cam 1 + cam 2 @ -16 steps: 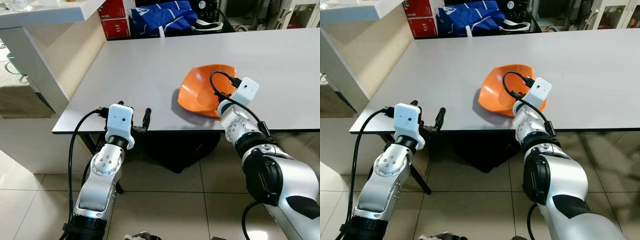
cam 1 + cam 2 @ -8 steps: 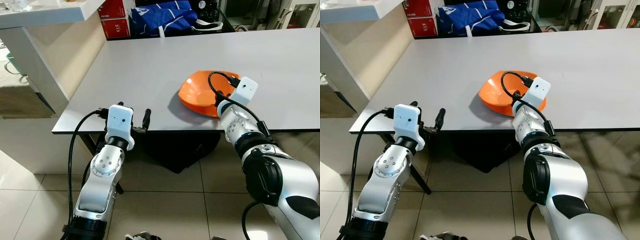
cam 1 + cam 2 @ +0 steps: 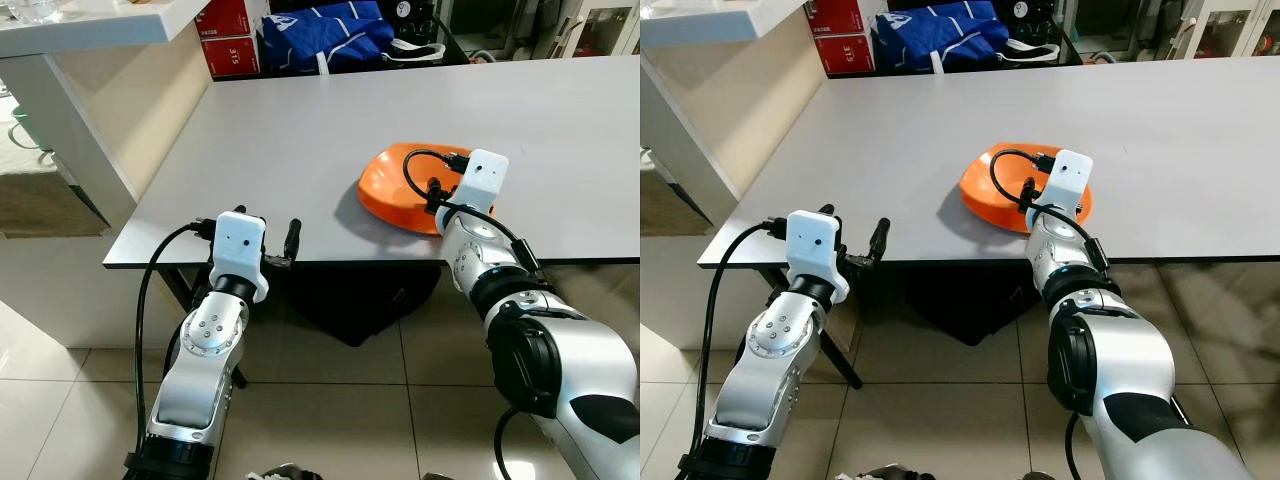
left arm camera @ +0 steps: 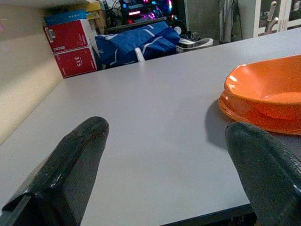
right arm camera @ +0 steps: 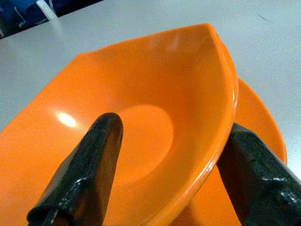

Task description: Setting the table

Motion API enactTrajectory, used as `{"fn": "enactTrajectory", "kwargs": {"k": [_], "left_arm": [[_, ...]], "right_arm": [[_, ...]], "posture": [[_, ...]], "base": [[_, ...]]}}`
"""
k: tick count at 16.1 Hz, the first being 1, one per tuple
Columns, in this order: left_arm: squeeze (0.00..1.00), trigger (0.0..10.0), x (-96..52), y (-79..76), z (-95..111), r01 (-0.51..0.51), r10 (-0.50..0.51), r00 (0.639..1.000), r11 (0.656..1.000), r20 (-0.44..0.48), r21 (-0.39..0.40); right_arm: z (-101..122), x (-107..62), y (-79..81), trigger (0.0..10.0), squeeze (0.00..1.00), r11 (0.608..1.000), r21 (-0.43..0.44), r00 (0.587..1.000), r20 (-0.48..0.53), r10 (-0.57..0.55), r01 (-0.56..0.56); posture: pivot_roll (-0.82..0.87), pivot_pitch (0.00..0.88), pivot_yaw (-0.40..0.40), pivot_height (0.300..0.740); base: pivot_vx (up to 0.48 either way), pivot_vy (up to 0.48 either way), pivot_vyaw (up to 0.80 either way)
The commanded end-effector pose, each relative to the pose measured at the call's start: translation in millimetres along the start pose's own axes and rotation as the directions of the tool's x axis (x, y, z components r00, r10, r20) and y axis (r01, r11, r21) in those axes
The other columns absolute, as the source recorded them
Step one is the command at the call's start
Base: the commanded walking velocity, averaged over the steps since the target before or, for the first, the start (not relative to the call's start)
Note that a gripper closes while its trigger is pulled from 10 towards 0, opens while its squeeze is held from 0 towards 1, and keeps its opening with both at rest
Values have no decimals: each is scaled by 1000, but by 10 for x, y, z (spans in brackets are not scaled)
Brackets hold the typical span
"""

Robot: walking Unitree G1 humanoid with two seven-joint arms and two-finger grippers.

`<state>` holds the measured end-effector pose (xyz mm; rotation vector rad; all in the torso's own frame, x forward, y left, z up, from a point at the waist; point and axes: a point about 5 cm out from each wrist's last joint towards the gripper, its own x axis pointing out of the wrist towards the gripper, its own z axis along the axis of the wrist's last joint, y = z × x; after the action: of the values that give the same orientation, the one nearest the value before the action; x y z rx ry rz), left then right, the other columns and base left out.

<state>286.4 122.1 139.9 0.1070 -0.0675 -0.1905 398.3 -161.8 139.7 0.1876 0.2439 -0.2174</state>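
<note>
The orange bowl (image 5: 141, 122) sits on an orange plate (image 5: 254, 136) near the front edge of the grey table (image 3: 300, 130). The right gripper (image 5: 160, 174) straddles the bowl's rim, one finger inside and one outside, with gaps visible. The left gripper (image 3: 268, 245) hangs spread and empty at the table edge; a blue bag (image 3: 325, 35) and red boxes (image 3: 228, 40) lie behind the table.

Left pincer (image 3: 268, 240) held level, fingers spread wide; right pincer (image 5: 164, 165) angled downward, fingers apart.
</note>
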Motion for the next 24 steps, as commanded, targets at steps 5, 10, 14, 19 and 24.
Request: {"fn": "enactTrajectory", "kwargs": {"k": [5,10,14,19,24], "left_arm": [[0,10000,-13,45,29,-14,14,1000,1000,2,14],[0,10000,-14,44,31,-10,10,1000,1000,2,16],[0,10000,-6,45,30,-8,8,1000,1000,0,15],[0,10000,5,48,26,-16,16,1000,1000,1,11],[0,10000,36,38,25,-22,22,1000,1000,11,-3]], "right_arm": [[-52,-11,-33,10000,1000,999,-51,1000,22,3,-2],[-102,-17,-94,10000,1000,995,-97,1000,26,-6,8],[-132,-20,-139,10000,1000,993,-116,1000,25,-15,18],[-103,-31,-144,10000,1000,974,-227,995,94,18,4],[112,-71,-75,10000,0,952,-306,956,278,94,-5]], "posture": [[-79,7,125,740],[-79,9,127,740],[-82,4,132,740],[-92,0,130,740],[-119,0,126,740]], "base": [[0,0,0],[0,0,0],[0,0,0],[0,0,0],[0,0,0]]}}
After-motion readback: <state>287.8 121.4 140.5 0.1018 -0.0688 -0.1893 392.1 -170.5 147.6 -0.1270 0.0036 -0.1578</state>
